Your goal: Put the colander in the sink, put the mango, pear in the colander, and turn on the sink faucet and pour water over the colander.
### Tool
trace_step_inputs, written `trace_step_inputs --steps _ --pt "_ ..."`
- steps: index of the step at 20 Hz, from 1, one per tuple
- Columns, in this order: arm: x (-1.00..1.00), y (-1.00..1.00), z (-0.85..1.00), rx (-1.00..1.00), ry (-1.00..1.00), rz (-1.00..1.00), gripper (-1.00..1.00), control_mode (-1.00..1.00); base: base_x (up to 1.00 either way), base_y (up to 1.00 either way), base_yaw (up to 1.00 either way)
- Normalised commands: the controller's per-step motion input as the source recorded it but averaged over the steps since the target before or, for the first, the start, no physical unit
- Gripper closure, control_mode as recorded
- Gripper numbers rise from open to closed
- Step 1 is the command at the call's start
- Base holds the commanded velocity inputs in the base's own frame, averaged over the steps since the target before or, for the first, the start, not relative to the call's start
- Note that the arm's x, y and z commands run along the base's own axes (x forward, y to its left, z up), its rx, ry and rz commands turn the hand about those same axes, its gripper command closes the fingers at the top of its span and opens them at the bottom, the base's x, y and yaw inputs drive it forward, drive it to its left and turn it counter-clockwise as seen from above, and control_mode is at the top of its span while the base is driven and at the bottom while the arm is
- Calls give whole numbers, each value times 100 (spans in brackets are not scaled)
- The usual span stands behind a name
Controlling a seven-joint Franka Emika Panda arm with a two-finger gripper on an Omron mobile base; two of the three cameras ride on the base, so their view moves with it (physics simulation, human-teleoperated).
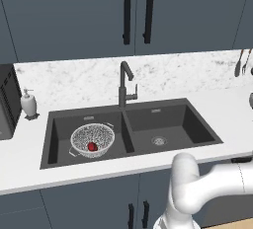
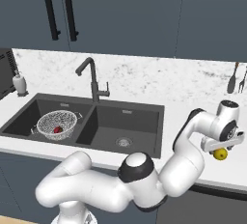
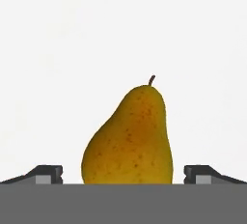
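From the left base view the colander (image 1: 92,140) sits in the left basin of the sink (image 1: 197,129), with the red mango (image 1: 92,147) already lying in its mesh; the sink faucet (image 1: 125,82) stands behind the divider between the basins.

From the right base view the arm reaches well off to the right, over the pale counter (image 2: 178,117), and the pincer (image 2: 221,151) hangs right at the pear (image 2: 220,154) — the yellow fruit lies on the counter far from the sink.

In the hand view the pear fills the middle, stem pointing away, and the two dark finger tips (image 3: 44,174) stand wide on either side of its broad belly, not touching it — nothing is held yet. I'd judge the fruit light, firm and smooth-skinned, so liable to slip; the broad belly looks the surest place to close on, not the tapering neck.
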Motion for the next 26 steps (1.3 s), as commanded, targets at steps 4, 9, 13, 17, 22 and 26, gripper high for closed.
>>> trace_step_inputs --steps 4,9,13,17,22,26 --pt "30 -20 -24 0 1 1 -100 -100 0 0 0" --pt "10 -8 -31 0 6 0 -100 -100 0 0 0" --pt "-5 -1 -33 0 11 0 -100 -100 0 0 0" --pt "-13 0 -33 0 14 0 100 -100 0 0 0" --pt "-25 6 -6 0 1 2 100 -100 0 0 0" --pt "-53 42 7 0 -14 11 100 -100 0 0 0"
